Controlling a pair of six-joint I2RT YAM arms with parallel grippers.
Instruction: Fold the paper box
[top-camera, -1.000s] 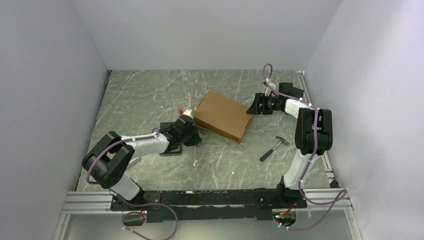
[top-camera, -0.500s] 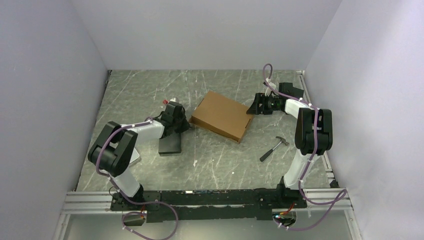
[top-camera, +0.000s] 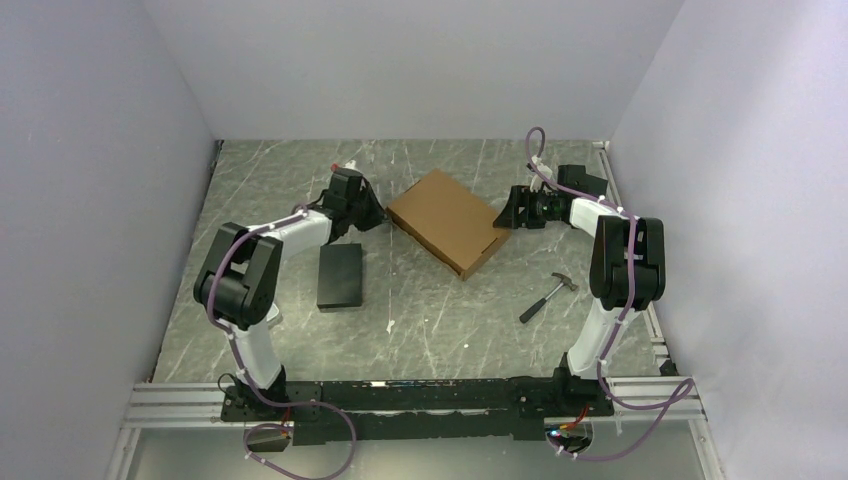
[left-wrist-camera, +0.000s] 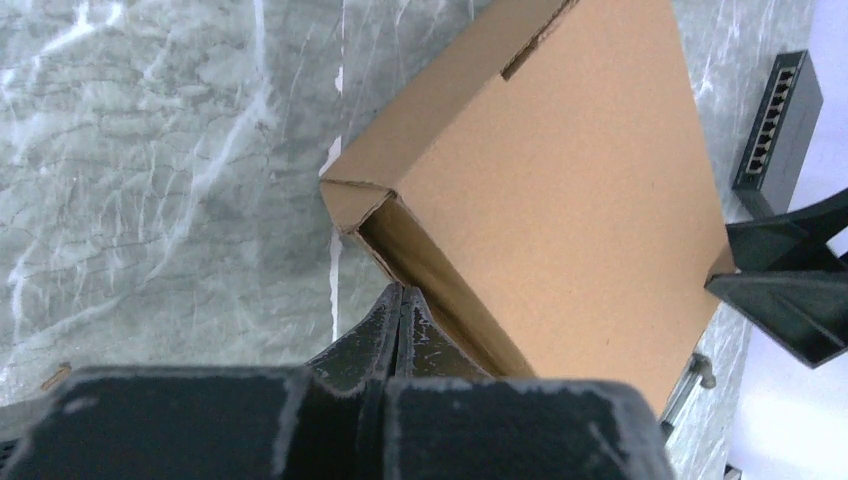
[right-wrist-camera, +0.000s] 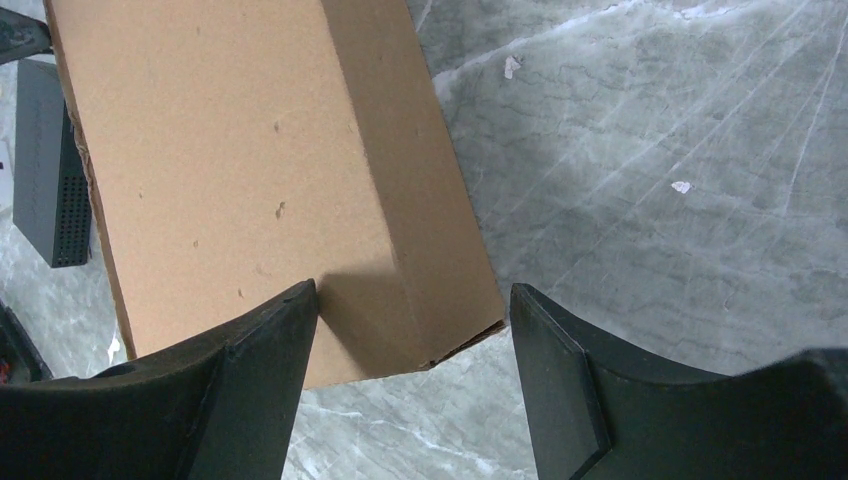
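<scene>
Paper box (top-camera: 447, 220): you have it lying flat on the table (top-camera: 280, 180) with the lid down, turned diagonally so one corner points at each arm. It sits between the two end effectors.

Left end effector (top-camera: 378, 212): fingers pressed together with no gap and nothing held. The tips sit right at the box's left corner. From the left wrist view, the closed tips (left-wrist-camera: 400, 300) point into the box's side wall just below that corner, where the corner fold stands slightly open and shows a dark slot under the lid. You cannot tell whether the tips actually touch the cardboard.

Right end effector (top-camera: 506, 214): jaws spread wide, straddling the box's right corner. From the right wrist view, one finger (right-wrist-camera: 250, 350) overlaps the lid edge, while the other finger (right-wrist-camera: 560, 360) stands off the box's side wall, over bare table. It has no clamp on the box.

Black block (top-camera: 340, 276): flat on the table, left of the box and nearer the arm bases, apart from it.

Hammer (top-camera: 547, 296): on the table, right of the box and nearer the bases, not touching it.
</scene>
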